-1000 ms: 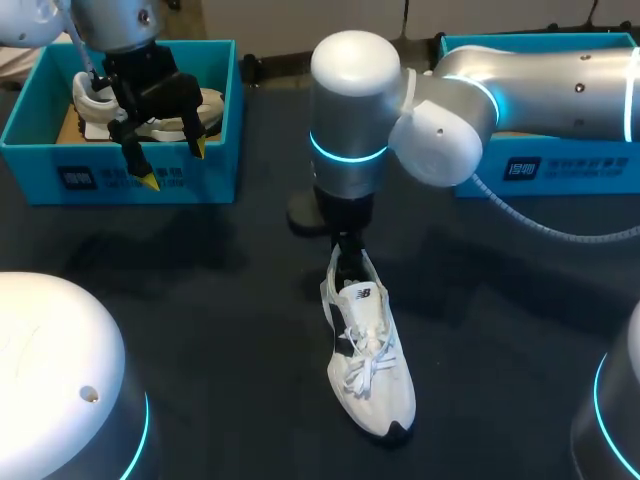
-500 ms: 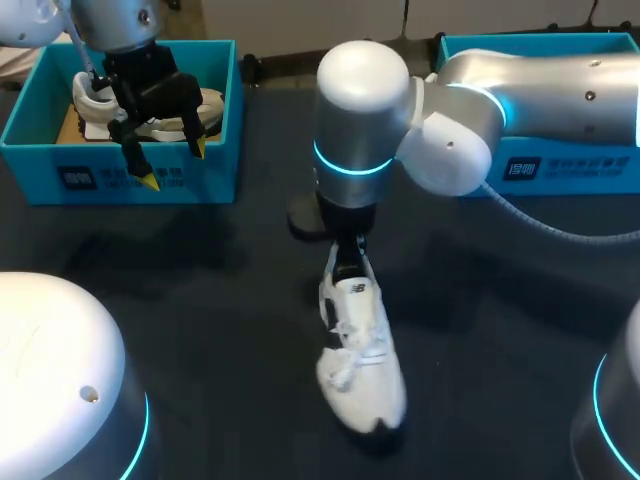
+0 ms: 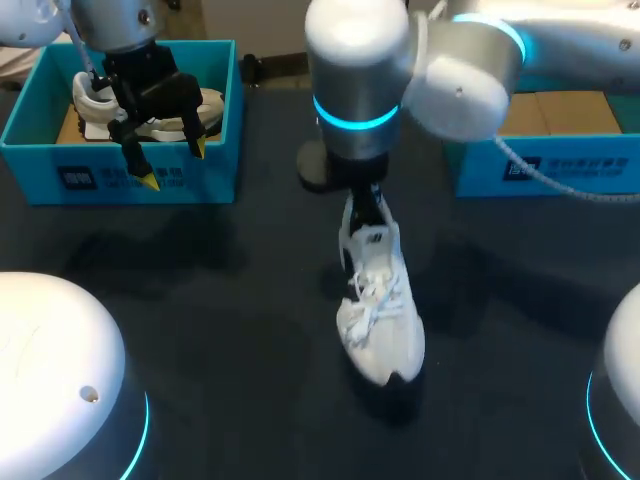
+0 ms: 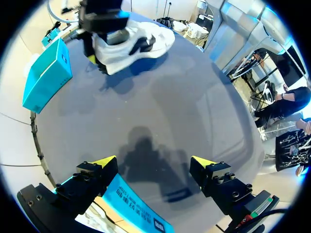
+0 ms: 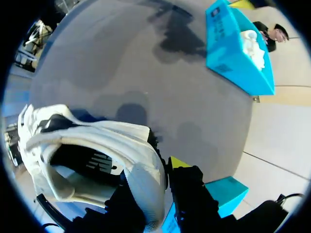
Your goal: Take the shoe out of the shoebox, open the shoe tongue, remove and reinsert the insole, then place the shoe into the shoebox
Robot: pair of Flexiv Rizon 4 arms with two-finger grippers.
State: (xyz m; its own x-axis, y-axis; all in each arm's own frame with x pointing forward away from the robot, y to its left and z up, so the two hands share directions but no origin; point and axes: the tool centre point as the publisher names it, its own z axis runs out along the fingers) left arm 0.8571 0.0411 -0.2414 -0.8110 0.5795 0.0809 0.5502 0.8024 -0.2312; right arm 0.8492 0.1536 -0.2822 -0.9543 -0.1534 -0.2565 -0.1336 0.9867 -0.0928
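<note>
A white sneaker (image 3: 378,300) hangs toe-down over the middle of the dark table (image 3: 230,300), held by its heel. My right gripper (image 3: 365,215) is shut on the heel collar. In the right wrist view one finger (image 5: 187,182) lies outside the sneaker (image 5: 92,155) and the other is hidden inside the opening. My left gripper (image 3: 172,165) hovers open over the front wall of the left blue shoebox (image 3: 40,135), which holds a second white shoe (image 3: 95,100). Ahead of the open left gripper (image 4: 153,162), the sneaker (image 4: 131,41) shows in my other arm's grip.
A second blue shoebox (image 3: 540,165) with a brown floor stands at the back right, partly under my right arm. It also shows as a blue box (image 4: 46,73) in the left wrist view. The white arm bases (image 3: 50,380) fill the near corners.
My right gripper has closed on the sneaker's heel and lifted it off the table, carrying it slightly right with the toe hanging down. The left arm has not moved.
</note>
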